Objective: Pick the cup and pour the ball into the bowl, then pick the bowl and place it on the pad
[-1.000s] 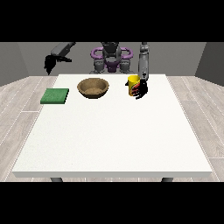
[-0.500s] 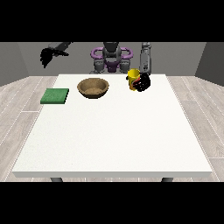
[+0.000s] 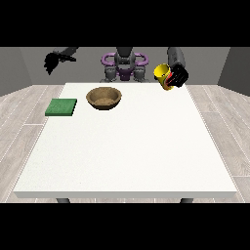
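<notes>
Hand at view's right (image 3: 178, 75) grips tilted yellow cup (image 3: 162, 75); label, if any, unreadable.

One cup (image 3: 162, 75), one bowl (image 3: 104, 97), one pad (image 3: 61, 107)

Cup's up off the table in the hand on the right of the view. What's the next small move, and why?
Probably carry the yellow cup sideways toward the wooden bowl. The hand at the view's right holds it lifted and tilted, but well to the bowl's right, so pouring now would likely miss. The green pad can wait.
</notes>
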{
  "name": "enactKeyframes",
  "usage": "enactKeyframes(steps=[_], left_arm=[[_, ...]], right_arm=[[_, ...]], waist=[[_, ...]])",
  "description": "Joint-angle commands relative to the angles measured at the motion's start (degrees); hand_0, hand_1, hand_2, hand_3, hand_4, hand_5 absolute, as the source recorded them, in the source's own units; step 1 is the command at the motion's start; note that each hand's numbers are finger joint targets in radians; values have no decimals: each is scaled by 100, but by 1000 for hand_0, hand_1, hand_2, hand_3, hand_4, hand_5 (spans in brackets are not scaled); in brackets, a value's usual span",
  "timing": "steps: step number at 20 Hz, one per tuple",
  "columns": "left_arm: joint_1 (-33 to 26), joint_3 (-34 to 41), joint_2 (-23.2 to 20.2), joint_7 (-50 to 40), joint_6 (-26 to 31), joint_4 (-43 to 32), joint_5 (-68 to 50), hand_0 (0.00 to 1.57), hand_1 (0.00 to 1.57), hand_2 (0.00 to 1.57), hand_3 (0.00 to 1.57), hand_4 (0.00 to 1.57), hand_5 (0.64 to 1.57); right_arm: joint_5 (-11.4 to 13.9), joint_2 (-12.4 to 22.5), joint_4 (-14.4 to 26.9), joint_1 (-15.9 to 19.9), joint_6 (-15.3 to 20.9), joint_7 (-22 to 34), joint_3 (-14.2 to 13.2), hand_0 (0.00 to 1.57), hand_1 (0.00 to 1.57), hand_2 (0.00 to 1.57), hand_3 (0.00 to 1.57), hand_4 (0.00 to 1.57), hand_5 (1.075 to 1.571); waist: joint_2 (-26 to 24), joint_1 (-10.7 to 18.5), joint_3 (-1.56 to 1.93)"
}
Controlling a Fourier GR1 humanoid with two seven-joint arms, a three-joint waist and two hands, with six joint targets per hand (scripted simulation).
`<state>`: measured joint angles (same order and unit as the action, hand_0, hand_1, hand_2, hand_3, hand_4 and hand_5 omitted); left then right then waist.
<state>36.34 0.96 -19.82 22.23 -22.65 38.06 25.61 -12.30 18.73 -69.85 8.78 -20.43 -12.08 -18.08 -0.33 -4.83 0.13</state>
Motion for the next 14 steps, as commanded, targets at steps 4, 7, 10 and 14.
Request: enactKeyframes(steps=[4, 7, 10, 14], left_arm=[[342, -480, 235, -1022, -461, 171, 862, 1473, 1473, 1571, 1571, 1571, 1278], [776, -811, 402, -1763, -739, 89, 1469, 1495, 1495, 1571, 1571, 1530, 1287], [984, -1281, 618, -2579, -771, 65, 2168, 1501, 1501, 1571, 1571, 1508, 1244], [1367, -1908, 690, -3391, -584, -140, 3163, 1559, 1559, 1571, 1571, 1571, 1207]], right_arm=[[-200, 157, 361, 52, -378, -196, -144, 0, 0, 0, 0, 0, 1568], [-34, 93, 301, 402, -98, -39, -19, 0, 0, 0, 0, 0, 1569], [-170, 299, 733, 166, -554, -464, -219, 0, 0, 0, 0, 0, 1570], [-137, 250, 774, 124, -504, -196, -131, 0, 0, 0, 0, 0, 1570]], waist=[[69, -109, -9], [141, -151, -8], [-38, -146, -2], [-434, -274, 0]])
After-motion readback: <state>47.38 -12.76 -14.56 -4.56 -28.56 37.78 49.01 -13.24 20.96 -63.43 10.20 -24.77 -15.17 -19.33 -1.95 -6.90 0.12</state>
